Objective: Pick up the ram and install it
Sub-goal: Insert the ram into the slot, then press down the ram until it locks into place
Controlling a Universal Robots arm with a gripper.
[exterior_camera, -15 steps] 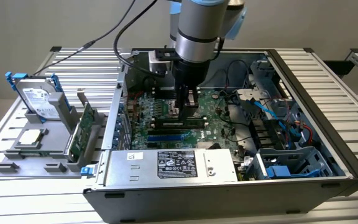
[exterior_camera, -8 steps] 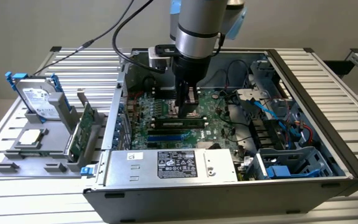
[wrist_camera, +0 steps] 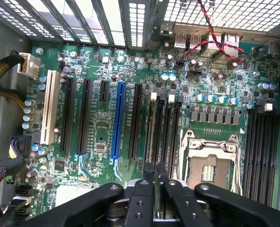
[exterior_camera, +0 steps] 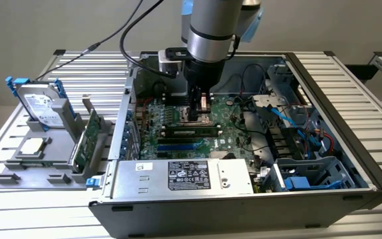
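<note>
The ram [exterior_camera: 191, 132] is a thin dark stick with black chips. It stands on edge inside the open computer case, over the green motherboard [exterior_camera: 152, 130] and parallel to its black slots. My gripper [exterior_camera: 200, 121] reaches down from the arm onto the ram's upper edge. In the wrist view the black fingers [wrist_camera: 142, 198] sit close together on either side of a thin dark edge, the ram [wrist_camera: 156, 204], seen end-on. The gripper [wrist_camera: 156, 176] is in line with the black memory slots [wrist_camera: 161, 127] that have white clips. I cannot tell whether the ram is seated in a slot.
At the exterior view's left, a grey holder [exterior_camera: 18, 172] carries a silver hard drive [exterior_camera: 38, 104] with blue rails and a larger green card [exterior_camera: 87, 137]. The power supply [exterior_camera: 184, 174] fills the case's front, and drive cages and blue cables [exterior_camera: 297, 144] crowd its right. An open CPU socket [wrist_camera: 211, 161] lies beside the slots.
</note>
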